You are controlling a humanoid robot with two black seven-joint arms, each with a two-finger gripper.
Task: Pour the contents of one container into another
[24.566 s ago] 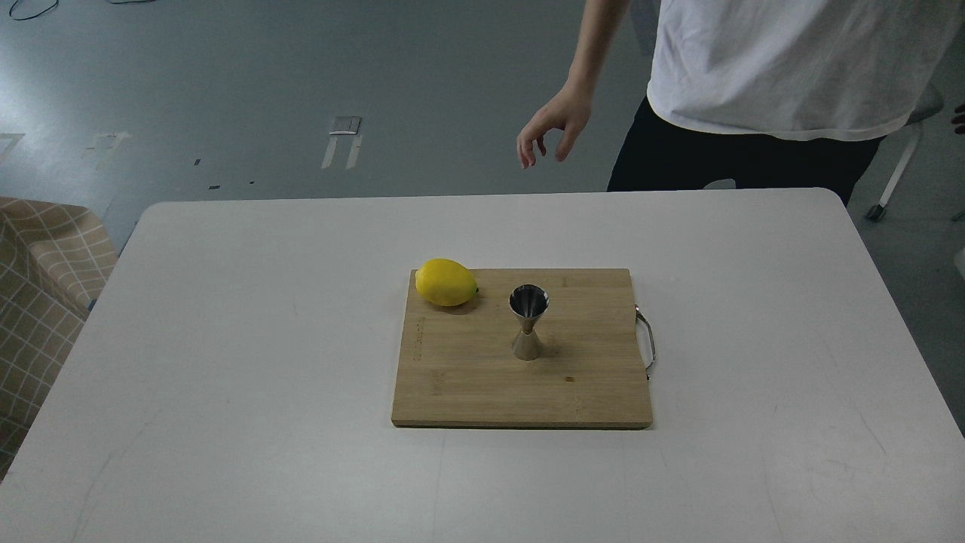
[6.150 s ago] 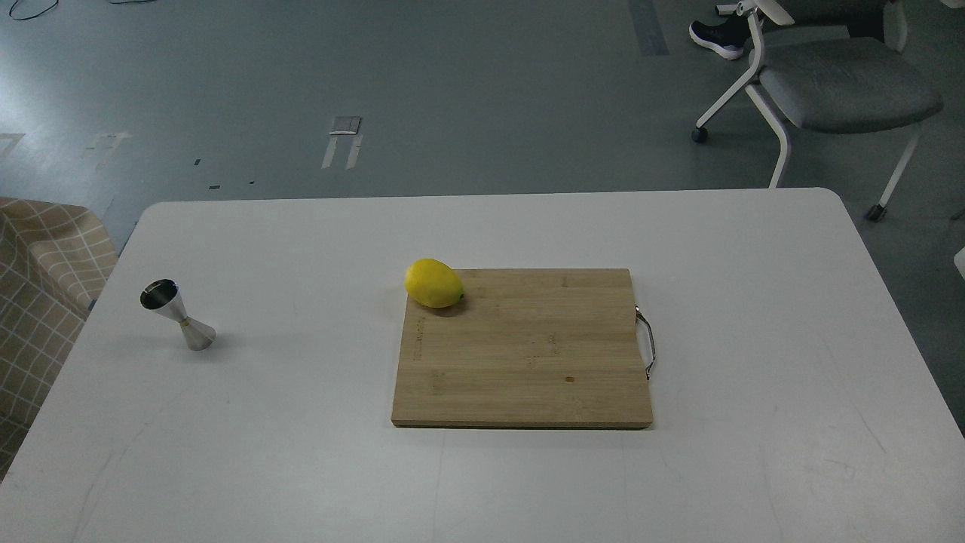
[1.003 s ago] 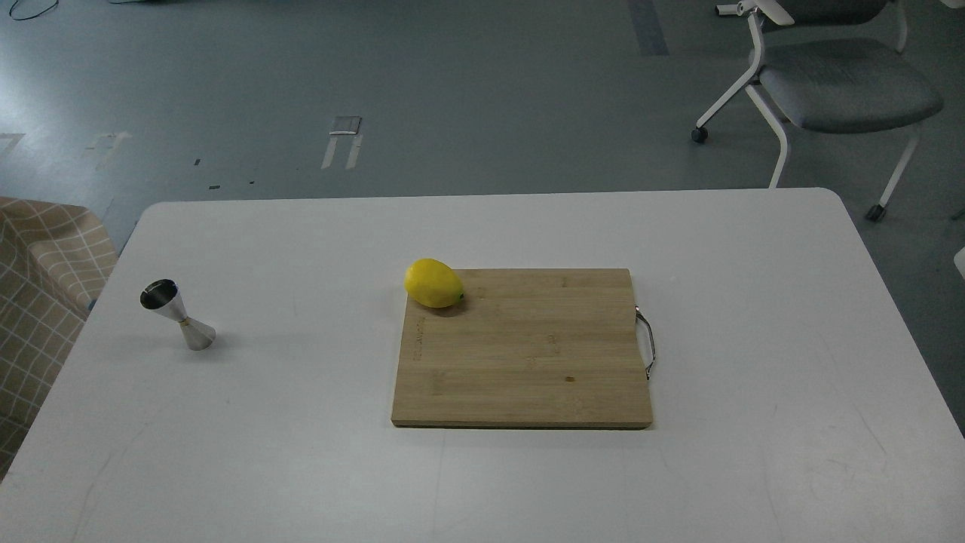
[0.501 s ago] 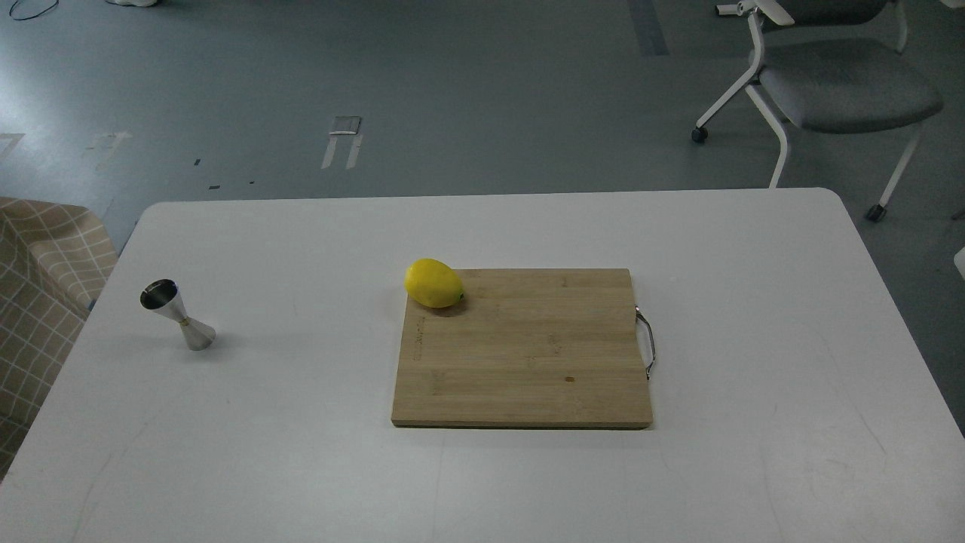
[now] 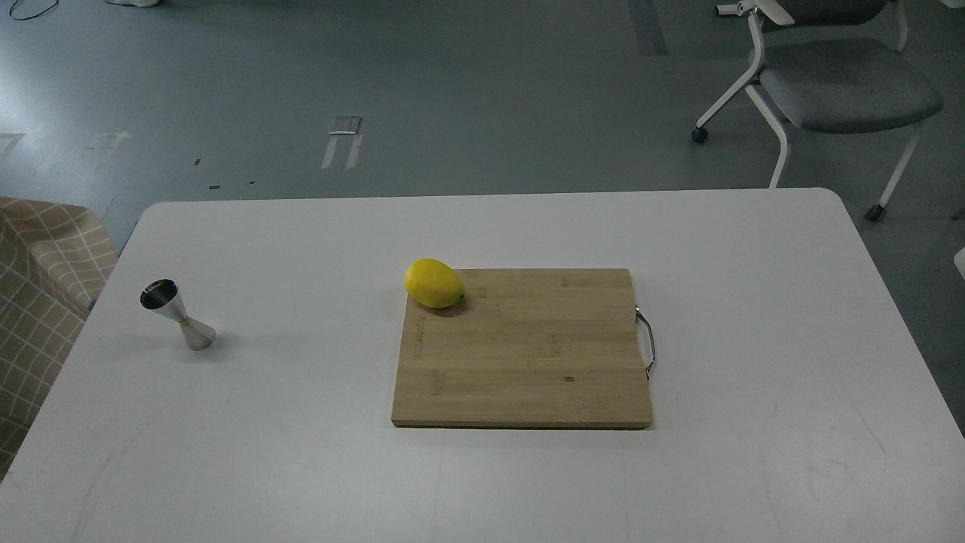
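The other container, a shiny steel hourglass-shaped jigger [image 5: 178,325], stands upright on the white table [image 5: 301,467] near its left edge, open cup facing up. The one container to pour from is out of view. Neither of my arms nor grippers shows in the head view.
A wooden cutting board [image 5: 528,362] with a metal handle on its right side lies at the table's middle. A yellow lemon [image 5: 433,283] rests on its far left corner. A grey office chair [image 5: 829,83] stands beyond the far right corner, and checked fabric [image 5: 45,286] lies left of the table.
Since the earliest frame the jigger has gone from the board to the table's left, the lemon has shifted slightly left, and the person has left. Nothing moved in the last second.
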